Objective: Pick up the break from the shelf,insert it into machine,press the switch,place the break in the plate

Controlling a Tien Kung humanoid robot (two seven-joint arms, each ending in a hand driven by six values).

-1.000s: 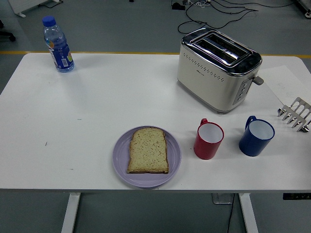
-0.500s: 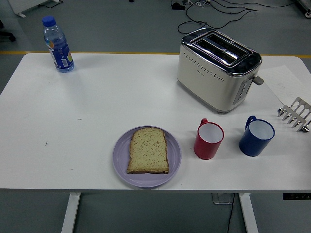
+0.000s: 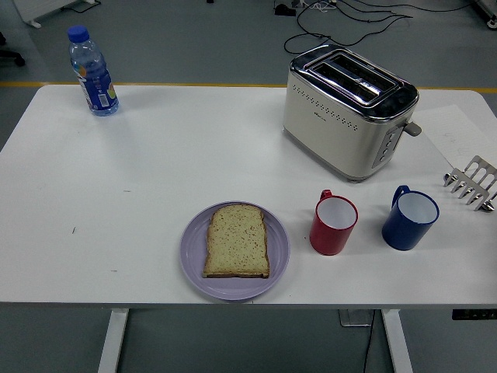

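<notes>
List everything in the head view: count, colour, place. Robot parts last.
table: 1, white, fills most of the view
plate: 1, lilac, near edge, centre
bread slice: 1, light brown, lying flat on the plate
toaster: 1, cream with chrome top, far right of centre, slots look empty
red mug: 1, red with white inside, right of the plate, upright
blue mug: 1, blue with white inside, right of the red mug, upright
toast rack: 1, metal, right edge, empty
water bottle: 1, clear with blue cap and label, far left corner, upright
cables: several, black, on the floor beyond the table
robot hands: 0 in view
</notes>
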